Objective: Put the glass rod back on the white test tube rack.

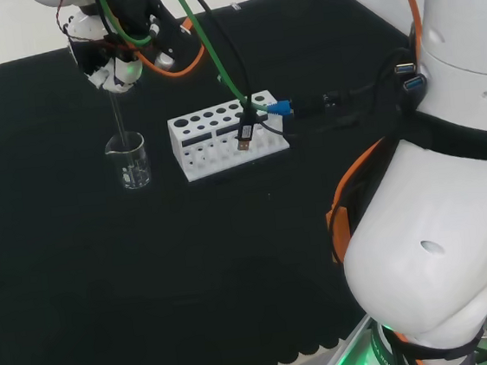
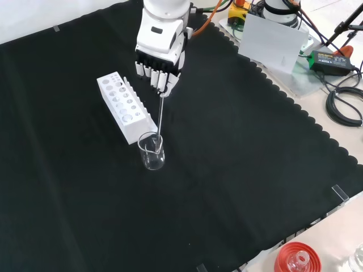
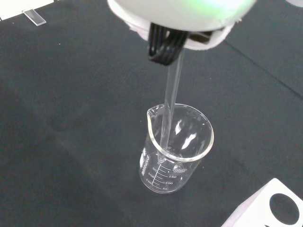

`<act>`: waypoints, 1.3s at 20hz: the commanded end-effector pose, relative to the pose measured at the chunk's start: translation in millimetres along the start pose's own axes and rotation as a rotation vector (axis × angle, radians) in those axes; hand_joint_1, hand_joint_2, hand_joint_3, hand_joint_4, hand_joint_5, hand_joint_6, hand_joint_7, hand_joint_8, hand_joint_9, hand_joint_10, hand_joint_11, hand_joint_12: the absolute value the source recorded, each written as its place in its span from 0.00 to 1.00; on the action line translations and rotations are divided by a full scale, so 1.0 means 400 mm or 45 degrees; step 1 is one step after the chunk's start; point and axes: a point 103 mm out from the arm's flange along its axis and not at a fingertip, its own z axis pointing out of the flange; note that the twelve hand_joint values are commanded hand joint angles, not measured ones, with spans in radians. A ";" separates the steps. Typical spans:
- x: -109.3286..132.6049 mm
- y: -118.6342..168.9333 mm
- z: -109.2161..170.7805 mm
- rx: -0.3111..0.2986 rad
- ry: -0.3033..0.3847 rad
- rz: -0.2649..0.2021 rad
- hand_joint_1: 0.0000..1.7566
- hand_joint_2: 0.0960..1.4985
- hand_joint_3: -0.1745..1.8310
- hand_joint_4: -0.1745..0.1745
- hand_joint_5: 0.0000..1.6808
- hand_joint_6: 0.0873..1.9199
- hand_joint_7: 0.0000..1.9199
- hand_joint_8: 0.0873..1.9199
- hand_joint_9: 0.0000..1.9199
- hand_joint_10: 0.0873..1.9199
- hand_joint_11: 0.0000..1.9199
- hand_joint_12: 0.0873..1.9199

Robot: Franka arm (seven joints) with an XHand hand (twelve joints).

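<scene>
Hand (image 2: 160, 68) pinches glass rod (image 2: 161, 116) (tip inside beaker (image 2: 151, 152)).

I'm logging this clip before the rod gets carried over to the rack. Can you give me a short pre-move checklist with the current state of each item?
1. Rod held: the hand has its fingers curled round the top of the glass rod. Ok.
2. Rod clear of the beaker: its lower end is inside the beaker, below the rim, so it must be lifted first. Not ok.
3. Beaker upright on the cloth: ok.
4. White test tube rack has open holes on top: ok.
5. Path to the rack: in the head view cables hang over the rack's right part. Not ok.
6. Rod touching the beaker wall: cannot tell.
</scene>
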 end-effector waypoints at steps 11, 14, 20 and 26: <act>-0.022 -0.004 0.003 -0.008 0.009 0.009 0.76 0.37 0.46 0.00 0.71 0.28 0.70 0.41 0.89 0.30 0.84 0.37; -0.029 -0.007 -0.008 -0.013 0.007 0.009 0.76 0.37 0.46 0.00 0.71 0.28 0.70 0.41 0.89 0.30 0.84 0.37; -0.053 -0.023 -0.038 -0.029 0.003 0.027 0.76 0.37 0.46 0.00 0.71 0.28 0.70 0.41 0.89 0.30 0.84 0.37; -0.089 -0.042 -0.071 -0.039 0.006 0.062 0.76 0.37 0.46 0.00 0.71 0.28 0.70 0.41 0.89 0.30 0.84 0.37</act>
